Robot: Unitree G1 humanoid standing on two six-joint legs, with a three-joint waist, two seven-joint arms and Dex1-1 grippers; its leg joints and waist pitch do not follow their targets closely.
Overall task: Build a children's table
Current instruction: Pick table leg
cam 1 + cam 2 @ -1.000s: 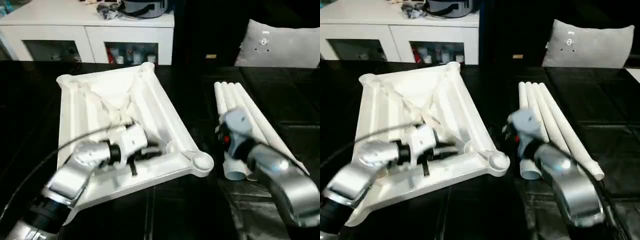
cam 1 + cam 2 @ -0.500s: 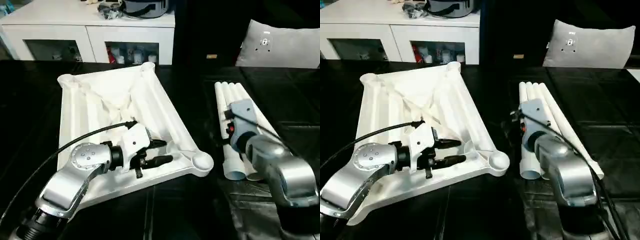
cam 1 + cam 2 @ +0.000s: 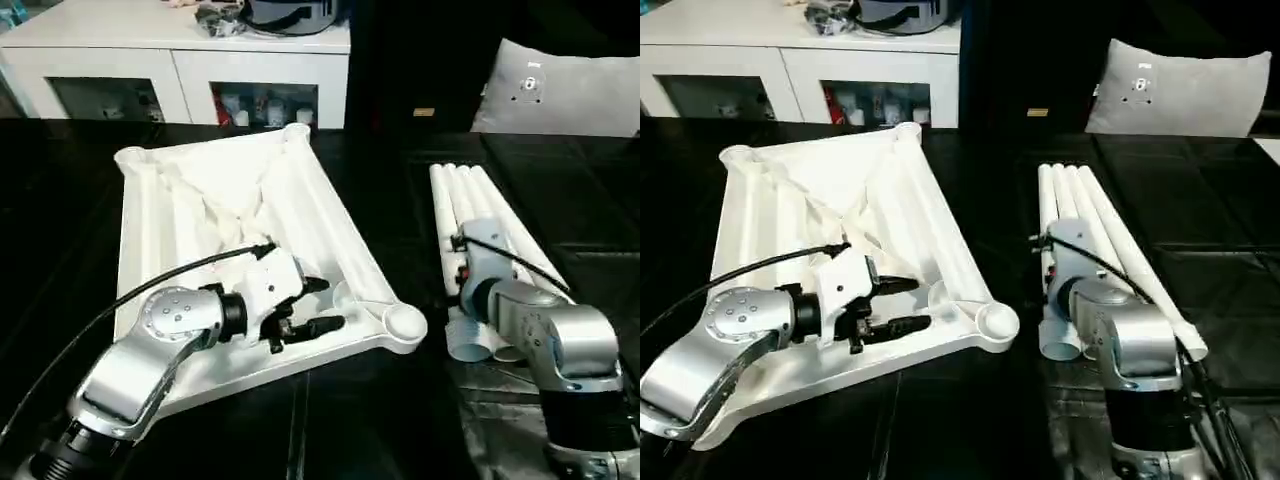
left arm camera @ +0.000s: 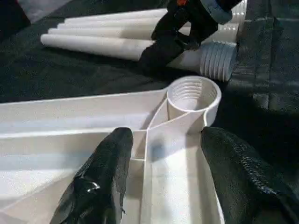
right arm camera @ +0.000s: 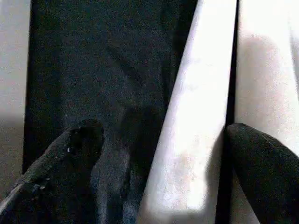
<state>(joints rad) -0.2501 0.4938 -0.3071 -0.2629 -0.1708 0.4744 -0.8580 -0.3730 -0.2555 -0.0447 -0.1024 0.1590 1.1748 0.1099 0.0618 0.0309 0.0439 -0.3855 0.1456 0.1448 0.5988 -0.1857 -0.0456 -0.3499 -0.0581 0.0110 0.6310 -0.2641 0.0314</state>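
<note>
Table top lies underside up on the dark worktop, ribs and corner sockets exposed so legs can go in from above. Left end effector hovers over the near rim, fingers spread wide and empty, aimed at the near corner socket, probably to steady it. Four legs lie bundled just right of the top. Right end effector is open, straddling the leftmost leg, not yet closed.

Right gripper fingertips hidden behind own wrist in head views. Thick ends of legs partly covered by forearm at 5 o'clock. Cabinet contents too blurred.
</note>
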